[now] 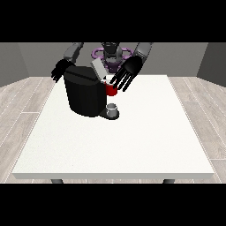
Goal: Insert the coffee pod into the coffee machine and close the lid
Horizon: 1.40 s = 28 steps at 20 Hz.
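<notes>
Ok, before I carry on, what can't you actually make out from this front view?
- Coffee pod: it does not plainly show. A grey thing on the coffee machine base is too small to identify.
- Pod slot: hidden behind the fingers of the hand at the view's right and a red thing at the machine.
- Hand at the view's left: partly behind the machine.

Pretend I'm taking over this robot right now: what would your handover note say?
Hand at the view's right: open, fingers spread, hovering over a red thing at the machine.
Hand at the view's left: open, behind the coffee machine.
Lid: up, tilted.
A grey thing sits on the machine's base; I can't tell whether it's the pod.
Done: nothing I can confirm.
Left: confirm pod inserted, close lid.
</notes>
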{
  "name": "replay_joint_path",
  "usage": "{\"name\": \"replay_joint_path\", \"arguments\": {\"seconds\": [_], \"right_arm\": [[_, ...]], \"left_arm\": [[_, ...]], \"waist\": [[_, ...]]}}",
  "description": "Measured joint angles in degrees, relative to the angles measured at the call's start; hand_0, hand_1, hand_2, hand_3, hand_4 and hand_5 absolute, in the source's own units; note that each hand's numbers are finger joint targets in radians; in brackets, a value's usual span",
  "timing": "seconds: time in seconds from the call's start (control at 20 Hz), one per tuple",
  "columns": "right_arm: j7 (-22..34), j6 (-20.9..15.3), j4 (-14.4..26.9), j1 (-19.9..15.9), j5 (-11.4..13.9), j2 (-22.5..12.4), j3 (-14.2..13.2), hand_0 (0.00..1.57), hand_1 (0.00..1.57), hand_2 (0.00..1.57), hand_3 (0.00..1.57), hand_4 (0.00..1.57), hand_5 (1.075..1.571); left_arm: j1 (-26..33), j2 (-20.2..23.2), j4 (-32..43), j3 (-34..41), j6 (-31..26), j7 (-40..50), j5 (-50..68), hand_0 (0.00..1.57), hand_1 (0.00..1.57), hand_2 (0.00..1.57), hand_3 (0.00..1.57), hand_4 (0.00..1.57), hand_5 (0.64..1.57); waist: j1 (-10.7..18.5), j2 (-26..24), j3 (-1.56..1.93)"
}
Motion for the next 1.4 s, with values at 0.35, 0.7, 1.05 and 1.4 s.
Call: {"name": "replay_joint_path", "arguments": {"seconds": [0.35,0.7,1.05,1.4], "right_arm": [[-1.4,-0.1,0.1,2.4,-0.2,0.8,0.2,0.00,0.00,0.00,0.00,0.38,1.571],[-1.0,1.0,-0.7,5.7,-1.4,0.3,-0.3,0.00,0.00,0.00,0.00,0.40,1.571],[-1.2,2.4,-1.5,9.7,-2.3,-0.7,-0.9,0.00,0.00,0.00,0.00,0.36,1.571],[1.5,6.3,-3.9,11.1,-3.3,-4.3,-0.9,0.00,0.00,0.00,0.00,0.12,1.571]], "left_arm": [[1.8,-0.9,-0.3,0.1,0.2,-0.3,-0.5,0.00,0.00,0.00,0.00,0.00,1.571],[5.2,-3.4,-1.5,0.5,0.0,0.5,0.1,0.00,0.00,0.00,0.00,0.00,1.571],[10.6,-8.5,-2.0,8.0,-0.1,0.0,9.2,0.00,0.00,0.00,0.00,0.26,1.571],[19.9,-15.9,-2.3,14.3,-0.7,-3.6,18.8,0.00,0.00,0.00,0.00,0.00,1.571]], "waist": [[0.9,-2.1,-0.02],[2.5,-7.2,-0.02],[6.4,-14.4,-0.07],[12.0,-22.8,-0.09]]}}
